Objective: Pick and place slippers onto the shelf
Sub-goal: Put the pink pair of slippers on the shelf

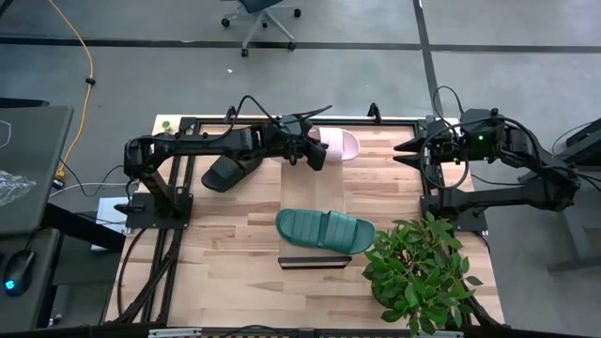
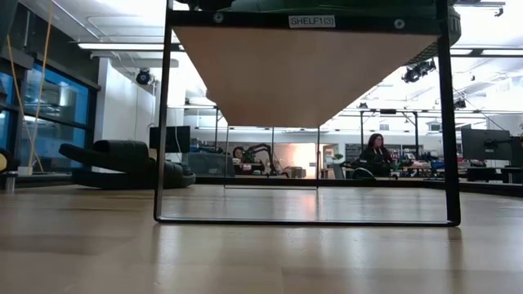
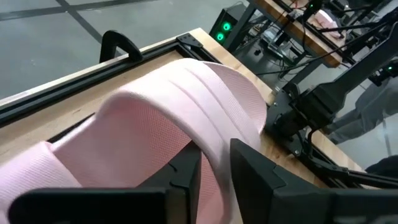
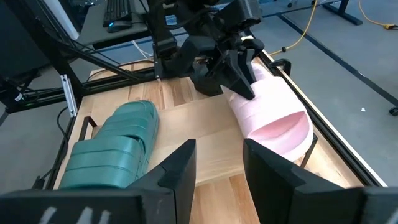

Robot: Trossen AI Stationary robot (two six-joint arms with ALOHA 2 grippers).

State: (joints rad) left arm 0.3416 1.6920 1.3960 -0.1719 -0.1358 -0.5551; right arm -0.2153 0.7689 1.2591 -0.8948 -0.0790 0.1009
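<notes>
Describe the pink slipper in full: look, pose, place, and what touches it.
The pale pink foam slide slipper has a broad ribbed strap and a finely textured footbed. It lies on the raised wooden shelf at the far end, not on the tabletop. The left gripper has its dark fingers around the strap.
</notes>
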